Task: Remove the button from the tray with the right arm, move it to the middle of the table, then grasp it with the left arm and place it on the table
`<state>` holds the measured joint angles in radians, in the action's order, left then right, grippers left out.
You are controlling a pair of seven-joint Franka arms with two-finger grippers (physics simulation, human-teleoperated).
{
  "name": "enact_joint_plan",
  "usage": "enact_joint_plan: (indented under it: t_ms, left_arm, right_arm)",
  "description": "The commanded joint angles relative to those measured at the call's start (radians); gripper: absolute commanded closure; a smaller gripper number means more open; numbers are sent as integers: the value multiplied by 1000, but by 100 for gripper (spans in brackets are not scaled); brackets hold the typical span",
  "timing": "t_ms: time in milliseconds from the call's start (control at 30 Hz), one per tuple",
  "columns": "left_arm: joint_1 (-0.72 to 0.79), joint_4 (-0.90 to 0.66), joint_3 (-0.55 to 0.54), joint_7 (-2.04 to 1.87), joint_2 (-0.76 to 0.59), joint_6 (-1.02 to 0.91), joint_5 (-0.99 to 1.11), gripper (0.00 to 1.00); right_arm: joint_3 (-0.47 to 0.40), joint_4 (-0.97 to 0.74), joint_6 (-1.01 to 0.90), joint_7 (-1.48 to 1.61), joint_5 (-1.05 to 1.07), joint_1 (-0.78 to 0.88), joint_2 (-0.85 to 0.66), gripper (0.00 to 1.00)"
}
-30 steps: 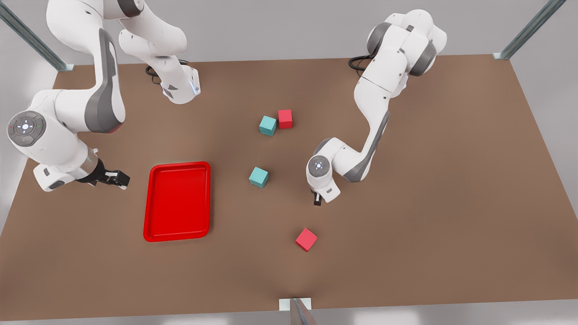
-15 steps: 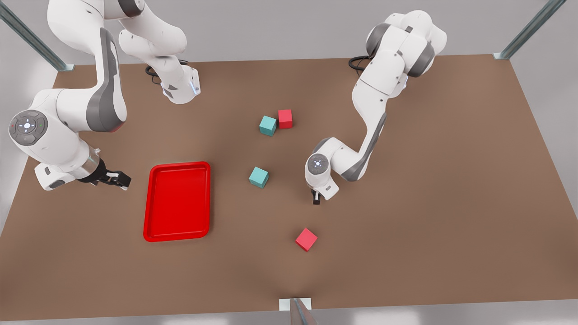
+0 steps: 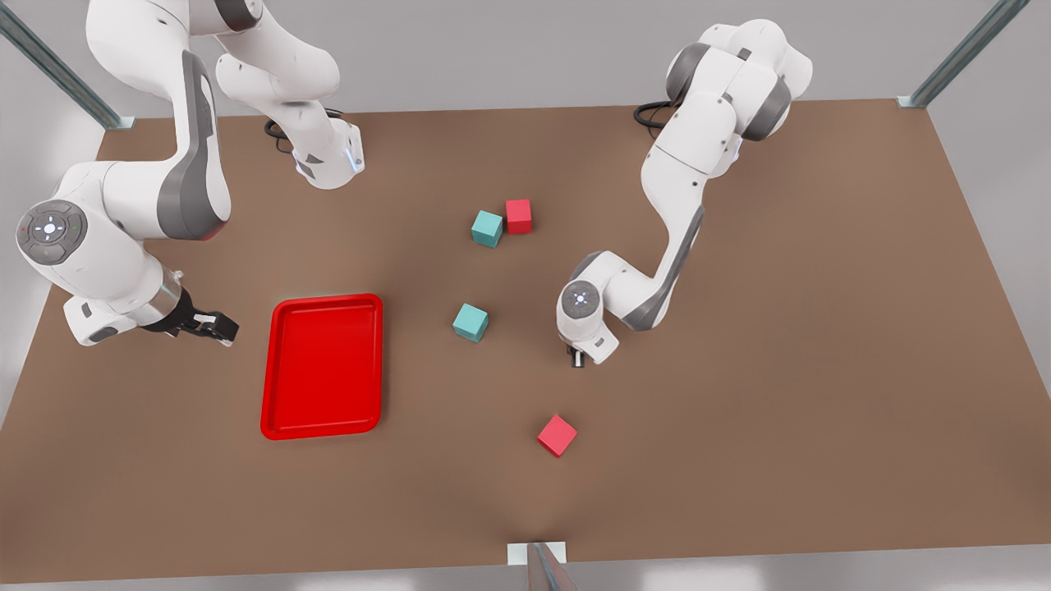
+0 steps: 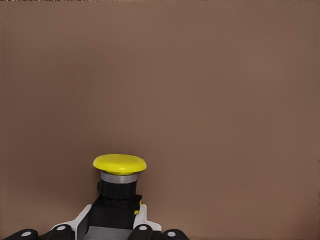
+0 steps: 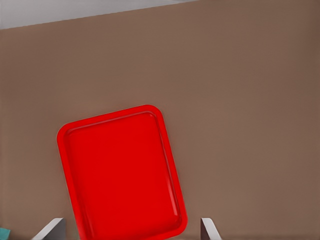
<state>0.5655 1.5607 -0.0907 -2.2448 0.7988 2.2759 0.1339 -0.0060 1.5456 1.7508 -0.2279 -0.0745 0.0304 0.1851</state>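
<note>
Left tool [image 3: 576,359] low over tabletop [image 3: 780,328] mid-scene, right of teal cube [image 3: 470,322]; front view hides its load. Left wrist view: button [image 4: 119,176], yellow cap up, clamped between fingers [image 4: 142,220]. Right tool [image 3: 215,326] spread wide, holding nothing, waits left of tray [image 3: 323,366]; right wrist view: tray [image 5: 122,175] bare inside.

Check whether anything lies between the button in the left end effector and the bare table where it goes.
Nothing visible does. The left end effector holds the button over bare table; the teal cube and red cube lie apart from it. The right end effector waits open beside the tray.
</note>
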Motion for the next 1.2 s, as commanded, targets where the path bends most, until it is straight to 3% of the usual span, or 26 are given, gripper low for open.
enact_joint_plan:
  t_ms: [0,233,567,700,967,1167]
  left_arm:
    - [-1,-1,0,-22,-3,-10,6,59]
    - [-9,-4,5,53,-64,-131,9,58]
    - [-9,1,105,7,-59,-429,535,58]
    - [-9,4,198,-156,-9,-443,682,58]
    - [-10,4,252,-371,126,-610,971,58]
    - [-13,-5,278,-460,191,-602,1001,58]
  right_arm:
    - [0,-1,-1,-14,1,0,-1,0]
    - [1,-1,-1,-14,1,0,-1,0]
    - [1,-1,1,-14,1,0,-1,0]
    - [14,-2,1,-14,1,-1,-1,0]
    - [14,-1,1,-13,1,-1,0,0]
    - [14,-2,1,-13,1,-1,0,0]
